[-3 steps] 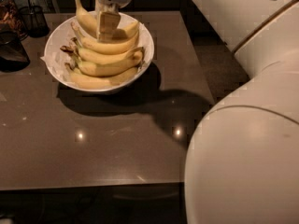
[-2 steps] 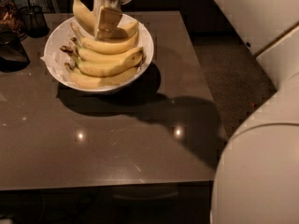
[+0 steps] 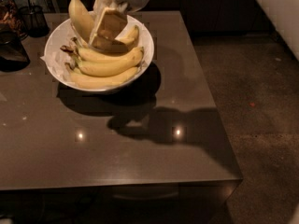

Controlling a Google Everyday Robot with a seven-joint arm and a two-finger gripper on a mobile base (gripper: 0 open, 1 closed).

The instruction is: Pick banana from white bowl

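Item: tool [image 3: 108, 28], far left over the white bowl [image 3: 144, 45], barely shifted while the arm [image 3: 280, 13] cleared your near-right view; banana [image 3: 79, 13] stands upright beside it, its lower end clear above the bowl, grip cannot be told, so judge the lift unfinished.

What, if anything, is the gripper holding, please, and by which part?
The gripper, over the white bowl, appears to clamp the banana near its lower end; the rest stands upright.

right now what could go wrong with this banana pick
The pincer sits low over the white bowl, with the upright banana beside it; how firmly it is held is unclear, so it may slip back. The other bananas lie stacked just beneath and could be dragged or knocked out.
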